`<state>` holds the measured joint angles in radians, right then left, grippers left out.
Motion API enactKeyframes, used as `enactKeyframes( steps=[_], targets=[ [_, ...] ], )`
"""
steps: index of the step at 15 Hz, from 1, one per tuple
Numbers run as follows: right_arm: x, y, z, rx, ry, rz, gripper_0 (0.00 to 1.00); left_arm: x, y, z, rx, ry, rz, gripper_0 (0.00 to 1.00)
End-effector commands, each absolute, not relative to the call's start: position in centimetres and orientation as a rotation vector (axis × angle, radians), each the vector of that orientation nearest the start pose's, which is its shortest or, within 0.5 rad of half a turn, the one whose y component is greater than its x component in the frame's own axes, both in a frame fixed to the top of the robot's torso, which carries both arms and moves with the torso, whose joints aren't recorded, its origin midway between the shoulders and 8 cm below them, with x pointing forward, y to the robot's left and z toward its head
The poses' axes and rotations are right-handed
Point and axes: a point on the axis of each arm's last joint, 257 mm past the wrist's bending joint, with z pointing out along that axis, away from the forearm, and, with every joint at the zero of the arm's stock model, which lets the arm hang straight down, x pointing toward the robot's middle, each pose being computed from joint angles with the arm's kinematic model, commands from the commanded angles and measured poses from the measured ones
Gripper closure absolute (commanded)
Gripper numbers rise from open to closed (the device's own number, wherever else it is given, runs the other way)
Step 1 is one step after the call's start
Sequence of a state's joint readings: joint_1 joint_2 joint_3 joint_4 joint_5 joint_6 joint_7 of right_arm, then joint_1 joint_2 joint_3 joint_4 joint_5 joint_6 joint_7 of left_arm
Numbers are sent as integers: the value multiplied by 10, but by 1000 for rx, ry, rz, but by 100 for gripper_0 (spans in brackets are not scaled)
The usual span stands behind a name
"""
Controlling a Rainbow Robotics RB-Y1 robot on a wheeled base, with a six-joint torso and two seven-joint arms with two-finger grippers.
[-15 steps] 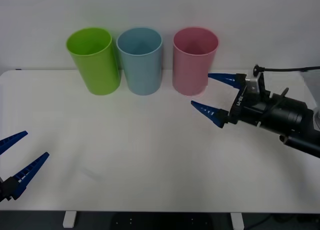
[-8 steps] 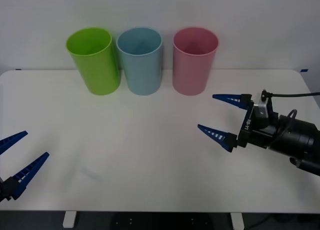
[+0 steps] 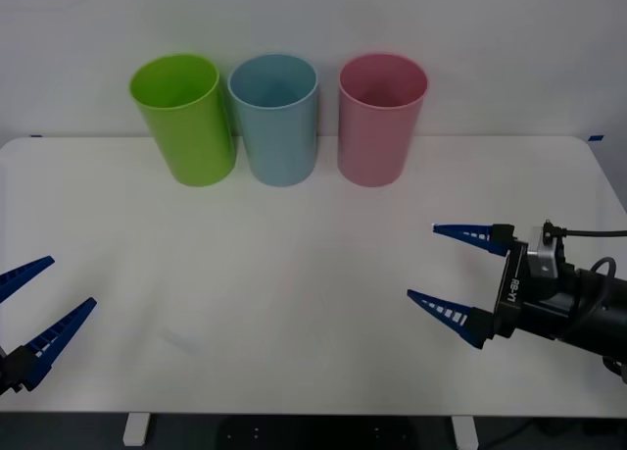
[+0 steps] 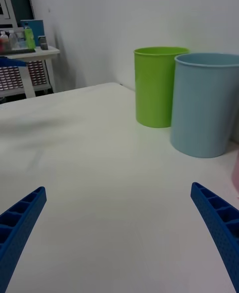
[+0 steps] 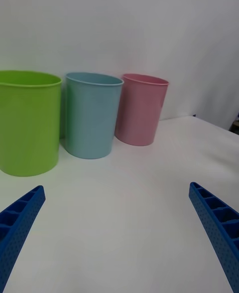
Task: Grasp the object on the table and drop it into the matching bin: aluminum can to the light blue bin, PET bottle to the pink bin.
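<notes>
Right claw [image 3: 454, 278] had pulled back from the tall pink plastic bin [image 3: 382, 119], fingers spread wide and empty.
Left claw [image 3: 34, 308] waited wide at the white desk's [image 3: 294, 274] near-left edge; light blue [image 3: 274, 117] and lime green [image 3: 184, 117] bins stood beside the pink one; I could see no bottle on the desk.

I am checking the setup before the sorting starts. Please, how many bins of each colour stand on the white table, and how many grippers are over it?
Lime green plastic cup-shaped bin: 1
Light blue plastic cup-shaped bin: 1
Pink plastic cup-shaped bin: 1
Blue ribbed two-finger grippers, both open: 2 (left gripper, right gripper)
Total: 5, on or over the white table.
</notes>
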<state>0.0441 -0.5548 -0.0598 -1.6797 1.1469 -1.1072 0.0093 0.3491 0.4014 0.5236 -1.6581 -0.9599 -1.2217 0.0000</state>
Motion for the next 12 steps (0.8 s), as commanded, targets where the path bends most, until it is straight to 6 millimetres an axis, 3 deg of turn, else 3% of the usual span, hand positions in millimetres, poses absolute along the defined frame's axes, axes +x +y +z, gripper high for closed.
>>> enactKeyframes(
  steps=[1,7,12],
  targets=[
    [386,-162,-188,-990,1402,724,0,342,330,-169,465,1441,-567,0],
    [365,-174,-198,-986,1431,731,0,342,330,-169,465,1441,-567,0],
    [362,-177,-199,-988,1433,729,0,342,330,-169,465,1441,-567,0]
  ],
)
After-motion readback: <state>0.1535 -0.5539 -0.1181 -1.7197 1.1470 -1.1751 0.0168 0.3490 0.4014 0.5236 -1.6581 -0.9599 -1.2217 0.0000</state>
